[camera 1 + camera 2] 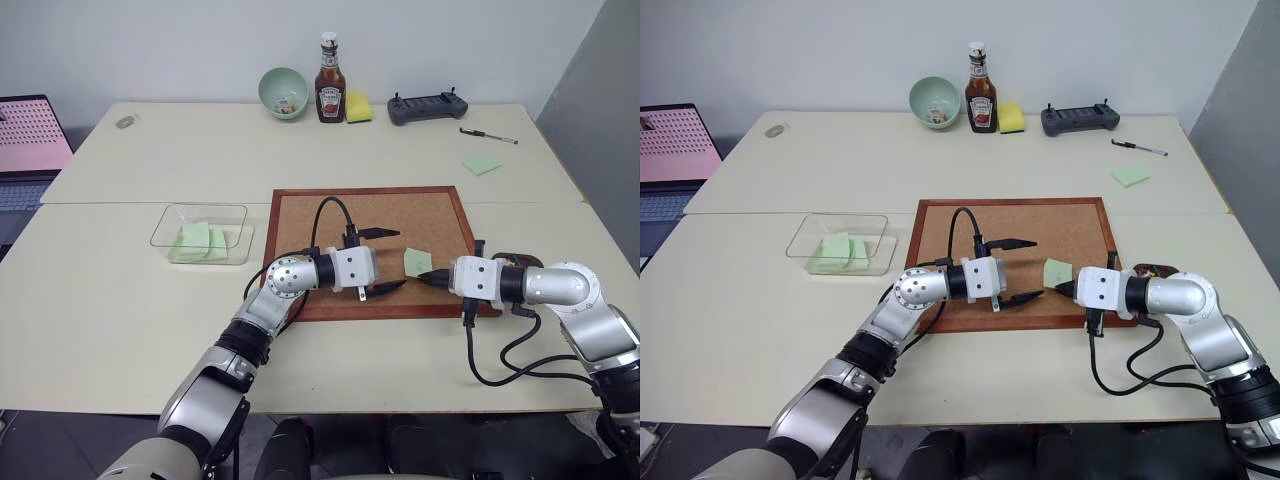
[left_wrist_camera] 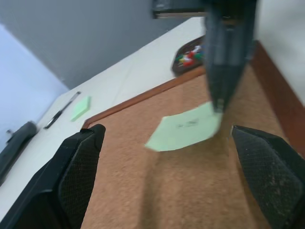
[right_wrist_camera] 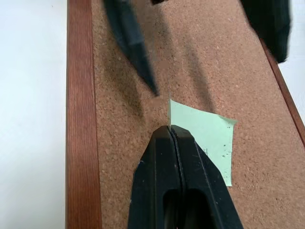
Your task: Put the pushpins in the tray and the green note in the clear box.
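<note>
Your right gripper (image 3: 170,130) is pinched fully shut on one edge of the green note (image 1: 417,262), holding the slip clear of the cork board (image 1: 300,240) so that its free end points towards your other arm. That looks like a hand-over: your left gripper (image 1: 382,260) faces it with fingers spread wide and nothing between them, one finger at 12 o'clock of the note's level and one at 6 o'clock, ready to close on the free edge.

The hand-over makes sense because the clear box (image 1: 165,228) sits well away, at 9 o'clock of the board, on your left arm's side, with green slips already lying in it. Your right arm would have to cross the whole board to reach it.

The tray (image 2: 183,57) lies just off the board's right edge, close behind your right wrist, with red, green and white pushpins (image 2: 189,55) in it; I cannot tell whether any pins remain on the board.

Nothing blocks the path from the note to the box. At 12 o'clock on the far table stand a green bowl (image 1: 283,93), a ketchup bottle (image 1: 330,80), a yellow sponge (image 1: 359,107), a controller (image 1: 427,106), a pen (image 1: 488,136) and a green sticky pad (image 1: 481,164), all out of the way.
</note>
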